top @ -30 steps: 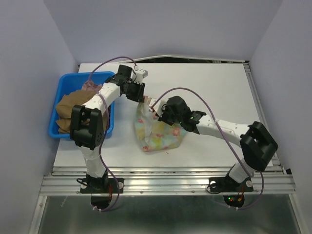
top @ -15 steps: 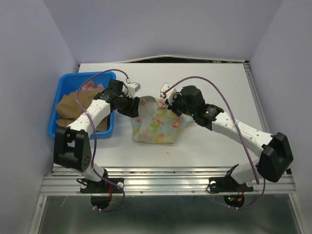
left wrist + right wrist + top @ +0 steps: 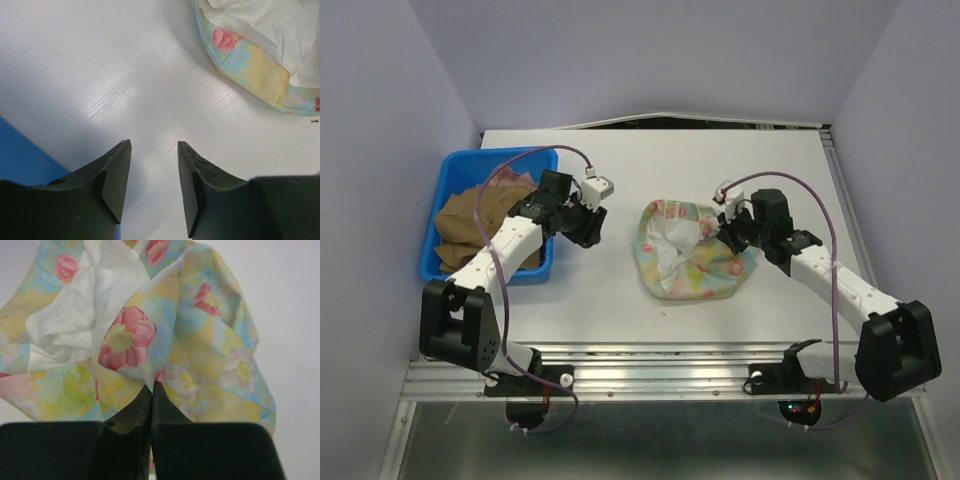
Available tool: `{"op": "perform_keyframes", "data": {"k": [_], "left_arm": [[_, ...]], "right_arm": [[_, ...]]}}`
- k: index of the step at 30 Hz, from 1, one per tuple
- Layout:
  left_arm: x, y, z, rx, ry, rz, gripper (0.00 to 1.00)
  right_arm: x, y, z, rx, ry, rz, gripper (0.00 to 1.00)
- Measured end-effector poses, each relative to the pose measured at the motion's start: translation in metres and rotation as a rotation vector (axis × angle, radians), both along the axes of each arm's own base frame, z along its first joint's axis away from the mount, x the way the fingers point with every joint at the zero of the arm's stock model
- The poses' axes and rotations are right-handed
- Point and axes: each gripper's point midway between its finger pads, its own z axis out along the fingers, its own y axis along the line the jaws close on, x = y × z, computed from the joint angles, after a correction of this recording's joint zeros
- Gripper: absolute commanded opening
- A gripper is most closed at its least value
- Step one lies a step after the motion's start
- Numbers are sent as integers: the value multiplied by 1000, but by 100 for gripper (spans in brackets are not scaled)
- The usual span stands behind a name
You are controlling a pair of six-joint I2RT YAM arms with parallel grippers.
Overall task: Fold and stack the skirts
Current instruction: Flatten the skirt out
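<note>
The white table [image 3: 770, 170] sits between pale lilac walls, and on it I count two arms, one blue bin [image 3: 548, 157] at the left edge and one floral skirt [image 3: 685, 265] lying rumpled near the middle, white lining up. The left gripper [image 3: 152, 147] hovers over bare table between bin and floral skirt, fingers apart and holding nothing, while the right gripper [image 3: 151, 385] is pinched tight on a fold at that skirt's right side. Inside the bin I count one brown skirt [image 3: 465, 215], plus a pinkish fold [image 3: 510, 183] at the far end that I cannot identify with certainty.
</note>
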Motion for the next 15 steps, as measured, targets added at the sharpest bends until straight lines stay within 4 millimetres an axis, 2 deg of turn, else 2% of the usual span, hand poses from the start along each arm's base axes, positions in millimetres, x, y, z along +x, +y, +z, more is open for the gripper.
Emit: {"op": "perform_keyframes", "data": {"k": [4, 7, 11, 15], "left_arm": [[-3, -14, -12, 4, 26, -43, 61], [-4, -29, -35, -45, 122, -42, 64], [-5, -43, -60, -104, 233, -12, 64], [-6, -64, -76, -196, 319, -7, 64]], "right_arm": [[-14, -3, -25, 21, 93, 13, 1], [-17, -4, -31, 40, 126, 14, 1], [-19, -1, -27, 70, 134, 18, 1], [-21, 0, -10, 97, 92, 22, 1]]}}
